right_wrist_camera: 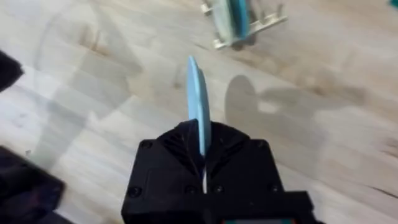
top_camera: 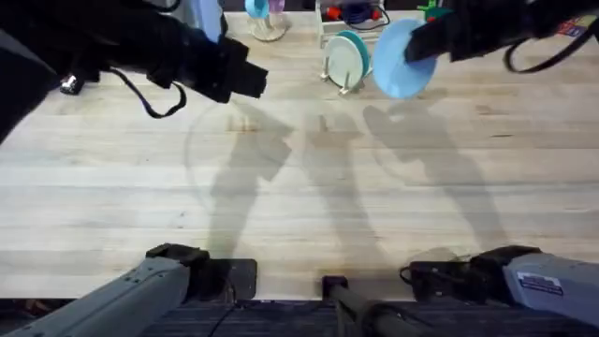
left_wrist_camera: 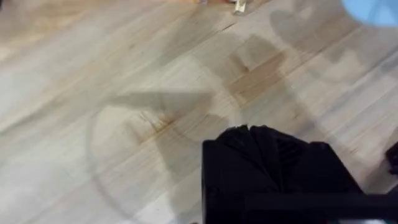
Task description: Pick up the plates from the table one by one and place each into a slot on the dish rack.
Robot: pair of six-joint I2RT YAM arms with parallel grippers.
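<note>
Right pincer (right_wrist_camera: 202, 163) around blue plate (right_wrist_camera: 197, 102)

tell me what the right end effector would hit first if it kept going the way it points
Probably the dish rack, which lies just ahead of the held blue plate; depth is uncertain.

Both arms are black with looped black cables, grey base links, and the right gripper (right_wrist_camera: 202, 163) housing shows 4 small screws.
</note>
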